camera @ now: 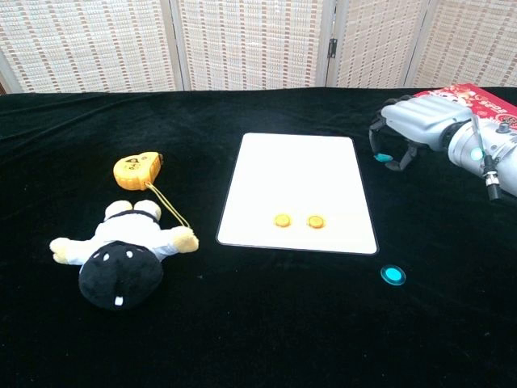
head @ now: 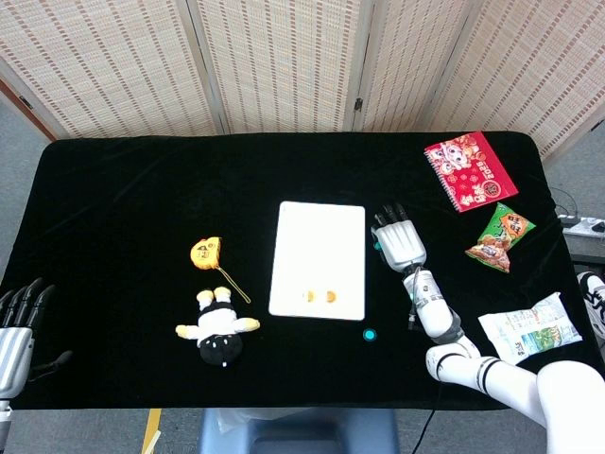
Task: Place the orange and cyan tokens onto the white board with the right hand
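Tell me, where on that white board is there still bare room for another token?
The white board is bare across its far half and along both sides. Only the near strip is taken, by two orange tokens lying side by side. The right robot hand hovers past its far right corner.

black table [head: 123,189], white board [head: 321,236], plush toy [head: 217,331]
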Controlling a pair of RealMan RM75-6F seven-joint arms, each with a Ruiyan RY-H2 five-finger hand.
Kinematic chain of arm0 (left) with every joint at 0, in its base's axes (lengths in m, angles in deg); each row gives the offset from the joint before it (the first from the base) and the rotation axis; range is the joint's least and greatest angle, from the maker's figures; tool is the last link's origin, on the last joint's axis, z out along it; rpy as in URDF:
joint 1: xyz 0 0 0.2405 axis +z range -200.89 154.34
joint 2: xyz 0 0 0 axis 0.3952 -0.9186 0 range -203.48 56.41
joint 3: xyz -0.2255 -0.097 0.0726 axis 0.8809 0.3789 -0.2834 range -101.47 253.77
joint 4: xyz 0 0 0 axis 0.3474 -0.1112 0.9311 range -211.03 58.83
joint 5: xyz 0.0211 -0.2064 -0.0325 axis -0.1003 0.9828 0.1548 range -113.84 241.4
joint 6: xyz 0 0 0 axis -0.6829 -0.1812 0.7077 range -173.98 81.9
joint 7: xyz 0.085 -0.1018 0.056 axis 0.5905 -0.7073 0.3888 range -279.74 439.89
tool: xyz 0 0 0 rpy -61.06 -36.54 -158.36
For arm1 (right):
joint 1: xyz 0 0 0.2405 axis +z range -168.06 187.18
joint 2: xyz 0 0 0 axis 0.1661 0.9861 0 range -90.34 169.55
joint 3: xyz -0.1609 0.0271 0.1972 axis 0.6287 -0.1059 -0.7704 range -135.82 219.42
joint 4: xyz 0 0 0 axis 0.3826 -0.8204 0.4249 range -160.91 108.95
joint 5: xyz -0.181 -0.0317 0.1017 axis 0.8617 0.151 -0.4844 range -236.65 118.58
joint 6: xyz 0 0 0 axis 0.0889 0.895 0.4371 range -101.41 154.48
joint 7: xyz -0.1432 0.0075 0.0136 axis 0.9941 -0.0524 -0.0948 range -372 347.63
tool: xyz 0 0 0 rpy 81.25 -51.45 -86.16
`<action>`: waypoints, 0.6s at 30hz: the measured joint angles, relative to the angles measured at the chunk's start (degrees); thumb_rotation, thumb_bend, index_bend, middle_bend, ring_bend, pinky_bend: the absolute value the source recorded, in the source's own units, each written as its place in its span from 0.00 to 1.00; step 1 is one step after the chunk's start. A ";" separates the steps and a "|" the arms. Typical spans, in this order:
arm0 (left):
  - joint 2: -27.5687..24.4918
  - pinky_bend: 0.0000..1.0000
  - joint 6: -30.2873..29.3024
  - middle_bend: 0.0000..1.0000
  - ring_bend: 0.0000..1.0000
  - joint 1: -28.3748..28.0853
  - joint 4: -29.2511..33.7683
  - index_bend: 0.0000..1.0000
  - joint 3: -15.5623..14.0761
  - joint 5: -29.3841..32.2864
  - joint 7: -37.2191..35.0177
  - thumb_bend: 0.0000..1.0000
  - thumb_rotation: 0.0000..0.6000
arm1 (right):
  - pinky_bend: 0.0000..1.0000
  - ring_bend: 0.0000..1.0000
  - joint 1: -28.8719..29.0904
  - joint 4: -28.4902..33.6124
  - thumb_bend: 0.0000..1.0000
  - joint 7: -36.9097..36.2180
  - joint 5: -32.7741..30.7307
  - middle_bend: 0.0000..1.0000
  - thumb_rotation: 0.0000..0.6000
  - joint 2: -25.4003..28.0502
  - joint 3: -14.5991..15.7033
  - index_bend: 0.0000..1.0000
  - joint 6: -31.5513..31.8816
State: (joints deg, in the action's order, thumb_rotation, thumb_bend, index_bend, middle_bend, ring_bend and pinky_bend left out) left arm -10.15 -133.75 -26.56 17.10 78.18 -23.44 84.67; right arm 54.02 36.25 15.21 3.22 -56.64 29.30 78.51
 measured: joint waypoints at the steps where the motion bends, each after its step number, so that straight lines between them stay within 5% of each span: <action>1: 0.02 0.00 -0.05 0.00 0.00 0.01 -0.02 0.00 -0.01 -0.06 -0.05 0.07 1.00 | 0.00 0.03 0.11 1.05 0.30 0.40 0.35 0.18 1.00 0.17 0.08 0.49 0.27; 9: 0.10 0.00 -0.46 0.00 0.00 0.40 -0.44 0.00 -0.22 -0.10 -0.59 0.07 1.00 | 0.00 0.03 3.37 7.09 0.30 7.29 0.60 0.18 1.00 -1.09 -0.23 0.49 0.86; 18: 0.26 0.00 -0.56 0.00 0.00 1.14 -1.47 0.00 -0.50 0.74 -1.69 0.07 1.00 | 0.00 0.03 8.14 5.57 0.30 12.87 -3.52 0.17 1.00 -6.57 -1.50 0.49 -0.94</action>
State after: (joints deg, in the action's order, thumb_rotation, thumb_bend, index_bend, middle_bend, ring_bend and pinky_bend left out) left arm -9.89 -134.31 -25.42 15.63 77.67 -22.71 82.98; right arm 62.16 41.83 28.08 -0.29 -63.21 27.81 77.57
